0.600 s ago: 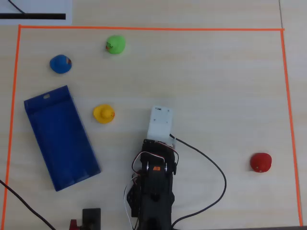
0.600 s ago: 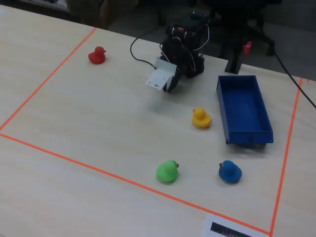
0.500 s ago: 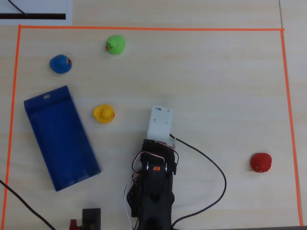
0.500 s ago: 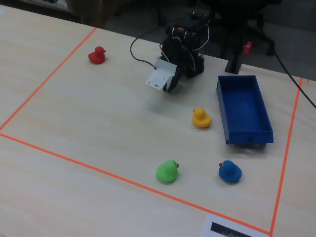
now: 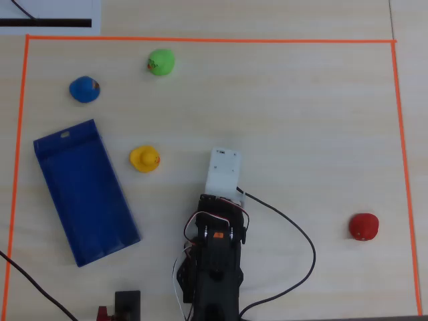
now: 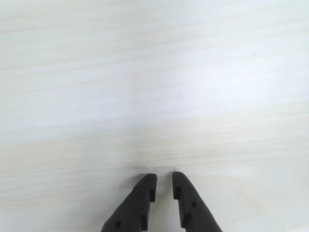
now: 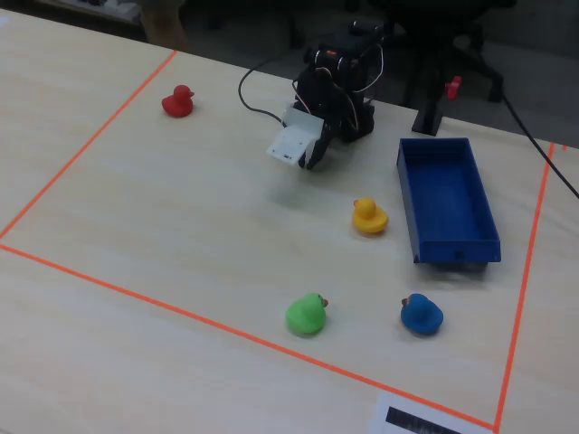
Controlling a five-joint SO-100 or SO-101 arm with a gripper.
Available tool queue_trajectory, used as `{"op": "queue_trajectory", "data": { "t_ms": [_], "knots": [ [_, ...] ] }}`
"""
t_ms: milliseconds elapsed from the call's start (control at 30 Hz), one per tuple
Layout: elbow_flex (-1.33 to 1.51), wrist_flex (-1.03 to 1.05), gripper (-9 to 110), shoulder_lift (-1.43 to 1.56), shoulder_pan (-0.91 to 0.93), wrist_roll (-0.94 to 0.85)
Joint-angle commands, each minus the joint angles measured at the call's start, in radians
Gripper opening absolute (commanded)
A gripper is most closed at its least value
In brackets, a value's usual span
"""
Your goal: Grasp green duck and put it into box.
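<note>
Item: gripper (image 6: 164,186). Black, two-fingered, empty; jaws nearly together with only a thin slit between the tips, seen in the wrist view over bare table (image 6: 154,72). In the overhead view the arm (image 5: 214,254) sits folded close to its base, its white wrist block pointing into the taped work area.

Item: green duck (image 5: 160,62). Upright on the table, well apart from the gripper, near the far run of orange tape (image 5: 200,39). Not in the wrist view.

Item: box (image 5: 83,190). Dark blue, shallow, empty; lies well apart from the green duck, on the arm's side of it.

Item: blue duck (image 5: 84,89). Near the green duck, between it and the box's slotted end.

Item: yellow duck (image 5: 144,159). Just beside the box's long wall, between the green duck and the arm.

Item: red duck (image 5: 364,227). Far from the green duck, across the work area.

Risks, judged:
- The narrow jaws would push the green duck away unless they are widened first.
- The rounded body may squirt out of an off-centre pinch.
- A low reach could clip the yellow duck.
- The blue duck could be taken by mistake.
- The box's low walls could let a late drop land outside.
</note>
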Motion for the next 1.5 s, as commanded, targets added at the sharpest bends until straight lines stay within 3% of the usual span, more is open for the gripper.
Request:
{"op": "queue_trajectory", "data": {
  "t_ms": [0, 1467],
  "knots": [
    [-0.005, 0.012, 1, -0.014, 0.008, 0.011],
    [-0.005, 0.011, 0, -0.014, -0.023, 0.017]
  ]
}}
